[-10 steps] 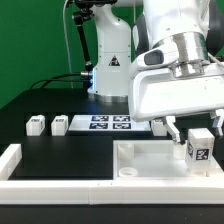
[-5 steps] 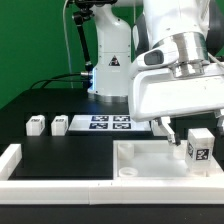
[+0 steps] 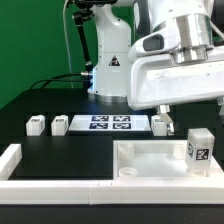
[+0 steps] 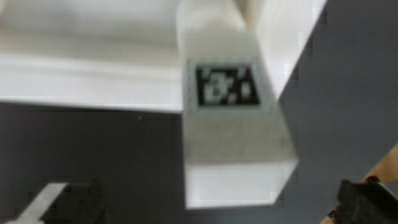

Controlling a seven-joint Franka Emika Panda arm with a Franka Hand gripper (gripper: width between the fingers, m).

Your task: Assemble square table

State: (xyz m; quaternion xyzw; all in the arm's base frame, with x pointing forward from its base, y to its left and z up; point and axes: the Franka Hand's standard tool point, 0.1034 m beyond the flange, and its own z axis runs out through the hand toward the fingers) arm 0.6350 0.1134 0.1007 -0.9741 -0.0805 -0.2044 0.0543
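In the blurred wrist view the leg's (image 4: pixel 231 120) tag (image 4: pixel 222 86) is unreadable and the picture's edge crops the fingertips (image 4: pixel 50 205) of the gripper (image 4: pixel 210 203), while the exterior view's right edge cuts off the square tabletop (image 3: pixel 150 162).

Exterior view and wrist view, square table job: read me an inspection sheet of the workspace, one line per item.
Surface: black table top, white border rail along its edge.
Job's things: slab lies flat; upright leg stands on it toward the exterior view's right; loose legs sit beside the marker board.
Clutter: nothing seen.
Grippers: tool open, above the upright leg, fingers apart and clear of it.
Cables: black cable runs toward the robot base.
Surroundings: green backdrop.
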